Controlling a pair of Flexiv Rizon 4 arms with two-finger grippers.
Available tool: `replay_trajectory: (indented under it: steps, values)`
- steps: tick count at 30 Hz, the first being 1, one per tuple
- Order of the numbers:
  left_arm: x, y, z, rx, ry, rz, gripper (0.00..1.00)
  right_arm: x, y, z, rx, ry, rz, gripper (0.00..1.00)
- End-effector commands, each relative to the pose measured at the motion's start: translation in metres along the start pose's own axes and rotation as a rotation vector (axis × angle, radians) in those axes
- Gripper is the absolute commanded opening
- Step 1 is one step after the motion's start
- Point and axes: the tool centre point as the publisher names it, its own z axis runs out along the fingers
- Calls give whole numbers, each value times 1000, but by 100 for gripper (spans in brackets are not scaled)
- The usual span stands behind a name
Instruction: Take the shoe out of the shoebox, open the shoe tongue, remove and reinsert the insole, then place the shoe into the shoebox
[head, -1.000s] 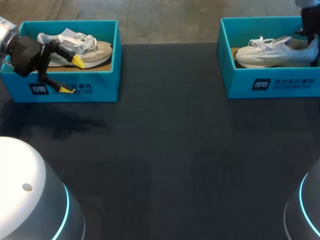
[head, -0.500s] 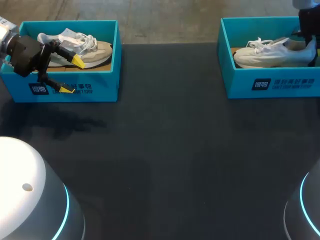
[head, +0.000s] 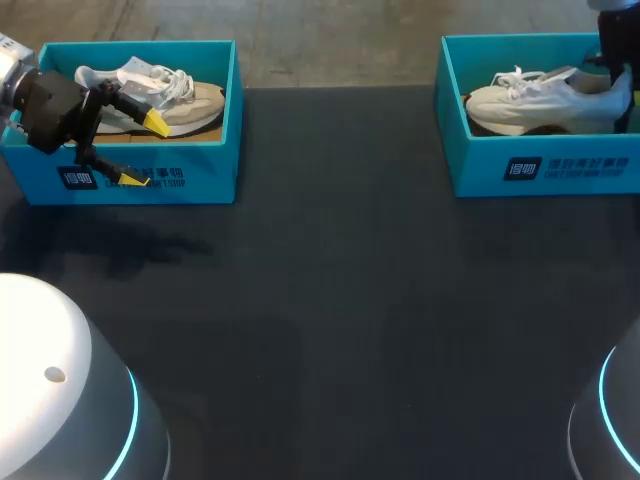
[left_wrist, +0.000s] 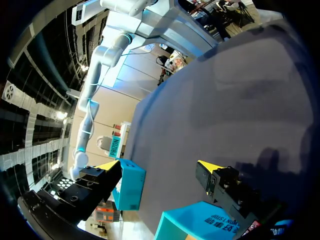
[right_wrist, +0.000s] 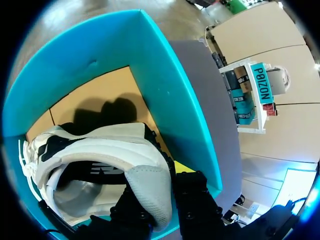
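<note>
The right hand (right_wrist: 161, 181) seems clamped on the heel of the white shoe (head: 545, 100), inside the right shoebox (head: 540, 165). Best lifted straight up, toe clearing the wall. The left hand (head: 146, 151) hangs wide open.

Left shoebox (head: 215, 170) at ten o'clock on the table (head: 340, 300), left shoe (head: 190, 100) inside — right shoebox (head: 590, 165) at two o'clock, right shoe (head: 540, 100) inside

You will find the tips of the right gripper (right_wrist: 159, 194) mostly hidden behind the heel of the white shoe (right_wrist: 100, 150) in its wrist view, the right arm (head: 618, 45) and the outer end of the right shoebox (head: 540, 170) cut off by the head view's edge, and the left arm (head: 50, 105) masking one end of the left shoebox (head: 200, 170).
</note>
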Motion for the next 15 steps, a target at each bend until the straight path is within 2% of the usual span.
replay_trajectory:
  steps: [1,15]
  values:
    - [0,1,-1,2,3,1,100,-7,-6,-7,-18,14,-1,0]
    - [0,1,-1,2,3,1,100,-20,-6,-23,-78,40,-21,0]
